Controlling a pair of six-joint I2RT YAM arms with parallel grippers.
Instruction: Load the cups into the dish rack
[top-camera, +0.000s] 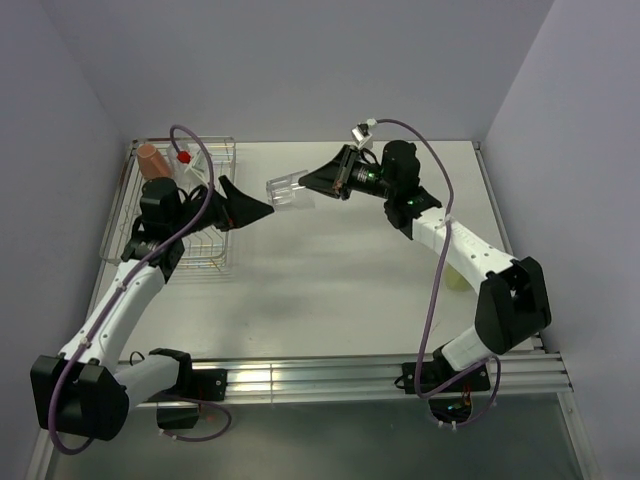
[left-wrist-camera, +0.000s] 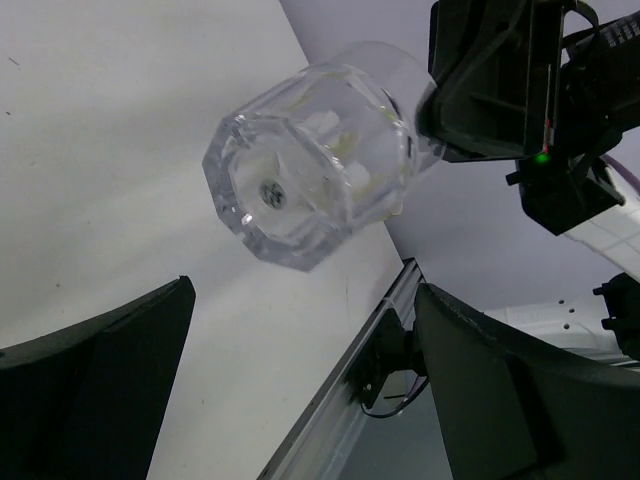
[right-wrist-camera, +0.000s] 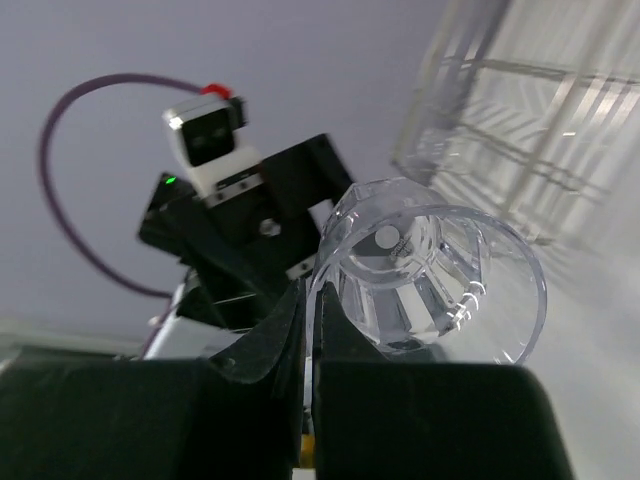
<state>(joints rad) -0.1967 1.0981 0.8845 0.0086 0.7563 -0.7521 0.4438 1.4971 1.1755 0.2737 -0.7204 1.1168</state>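
The silver wire dish rack (top-camera: 228, 148) stands far left, beside the left gripper (top-camera: 256, 208), whose jaws are wide open and hold nothing. Just right of it hangs the clear faceted tumbler (top-camera: 285, 190), long axis level, base toward this gripper; the right gripper (top-camera: 318, 180) is closed on its rim wall

The counter (top-camera: 330, 290) is a plain off-white rectangle, closed in by pale walls (top-camera: 300, 60) at the back and both sides. A dish rack (top-camera: 218, 152) of silver wire stands directly on it in the far left corner, close to the back wall. Near the right edge a small pale yellowish thing (top-camera: 457, 282) rests on the surface, partly hidden by the right arm (top-camera: 470, 255) and too covered to identify. A ribbed metal rail (top-camera: 330, 375) runs along the near edge.
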